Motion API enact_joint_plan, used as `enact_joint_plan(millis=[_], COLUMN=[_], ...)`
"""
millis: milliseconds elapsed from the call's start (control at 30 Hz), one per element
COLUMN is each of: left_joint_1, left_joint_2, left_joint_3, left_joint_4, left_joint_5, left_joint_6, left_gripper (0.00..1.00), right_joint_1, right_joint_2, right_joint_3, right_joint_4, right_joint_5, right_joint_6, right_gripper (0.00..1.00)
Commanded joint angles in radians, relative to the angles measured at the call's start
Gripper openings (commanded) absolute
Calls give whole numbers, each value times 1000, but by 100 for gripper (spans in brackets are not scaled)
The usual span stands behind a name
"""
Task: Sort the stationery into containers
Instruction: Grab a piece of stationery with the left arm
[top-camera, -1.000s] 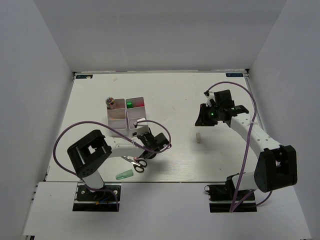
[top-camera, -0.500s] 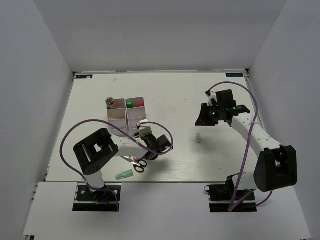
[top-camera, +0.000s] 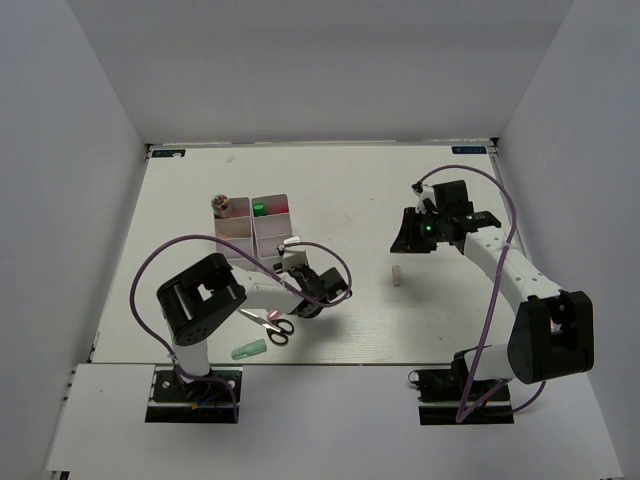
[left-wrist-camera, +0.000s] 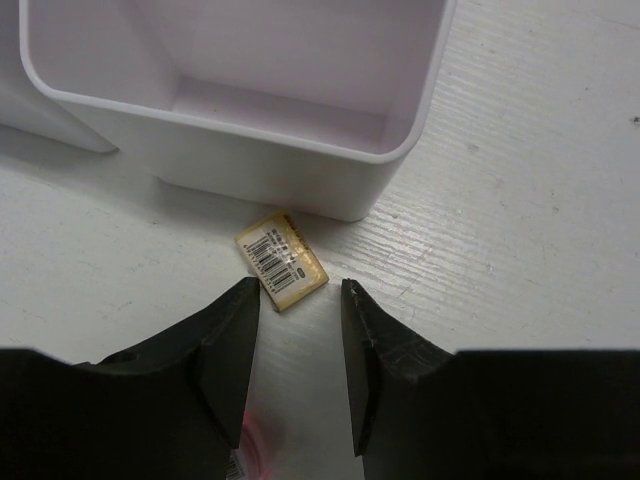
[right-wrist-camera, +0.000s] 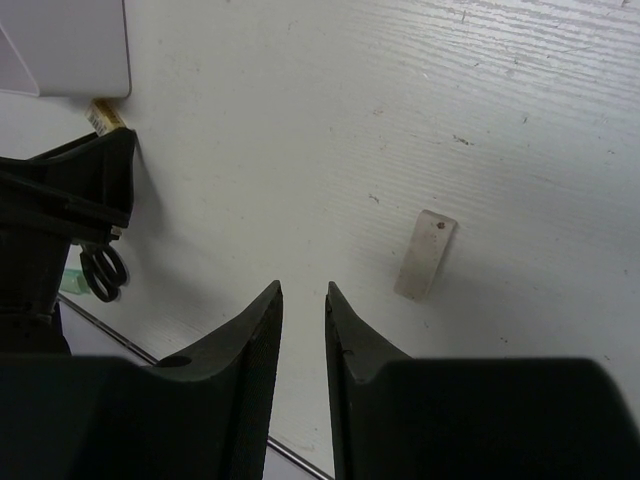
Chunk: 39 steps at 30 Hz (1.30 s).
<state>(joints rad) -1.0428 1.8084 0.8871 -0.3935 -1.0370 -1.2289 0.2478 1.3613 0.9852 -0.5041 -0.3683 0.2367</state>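
Observation:
Two white trays stand side by side left of centre. My left gripper is open and low over the table at their near right corner. In the left wrist view its tips flank the near end of a small yellow barcoded eraser, which lies against the tray wall. A pink labelled item shows under the left finger. Black-handled scissors and a pale green marker lie near the front. My right gripper is slightly open and empty; a white eraser lies beside its tips.
Green and red items sit in the far tray compartments, and a grey object is at the far left one. White walls enclose the table. The right wrist view shows the left arm, scissors and the table's front edge.
My left gripper has shifted a little to the right near the tray corner and its arm has swung with it. The right arm has barely moved.

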Motion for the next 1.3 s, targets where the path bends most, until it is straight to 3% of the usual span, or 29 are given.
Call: enact_joint_plan(millis=[0, 167, 533, 1133, 1233, 1267], left_joint_1=[1, 12, 18, 33, 36, 38], left_joint_2=[9, 12, 49, 91, 89, 89], left_joint_3=[24, 24, 65, 92, 81, 78], left_joint_4=[-39, -85, -215, -169, -176, -186], left_joint_5=[11, 5, -29, -8, -3, -1], left_joint_6=[-44, -73, -211, -182, -191, -198], left_gripper=[49, 55, 58, 59, 52, 45], right_joint_1=[-7, -10, -27, -44, -45, -45], right_joint_2=[-11, -10, -10, -10, -11, -13], right_joint_3=[-2, -2, -5, -6, -5, -6], right_joint_4=[21, 22, 18, 15, 16, 15], right_joint_5=[-23, -30, -43, -69, -70, -72], right_joint_6=[16, 13, 19, 23, 23, 24], right_gripper=[27, 27, 27, 27, 27, 27])
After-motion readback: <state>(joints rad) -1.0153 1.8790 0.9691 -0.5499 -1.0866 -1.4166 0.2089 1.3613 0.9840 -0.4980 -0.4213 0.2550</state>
